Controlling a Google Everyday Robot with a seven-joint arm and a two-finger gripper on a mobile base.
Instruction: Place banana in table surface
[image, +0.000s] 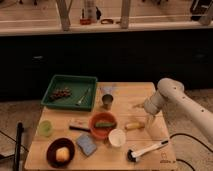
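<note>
- Pale wooden table (130, 95) in front of a dark counter.
- Banana (134, 125) lies flat on the table, right of the orange bowl (102, 126), up-right of the white cup (117, 137).
- Tool (151, 119) is low on the table's right side, just beside the banana's right end; contact unclear.
- Cannot tell if the tool is open or closed.
- Green tray (75, 87) sits at the far left, well apart.

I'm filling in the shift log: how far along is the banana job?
Looks done: the banana lies on the table surface, just beyond the white cup. In hand: the tool hangs just right of the banana, low over the wood; whether it grips the fruit cannot be told. Left: probably only letting go, if needed, and pulling the arm away.
</note>
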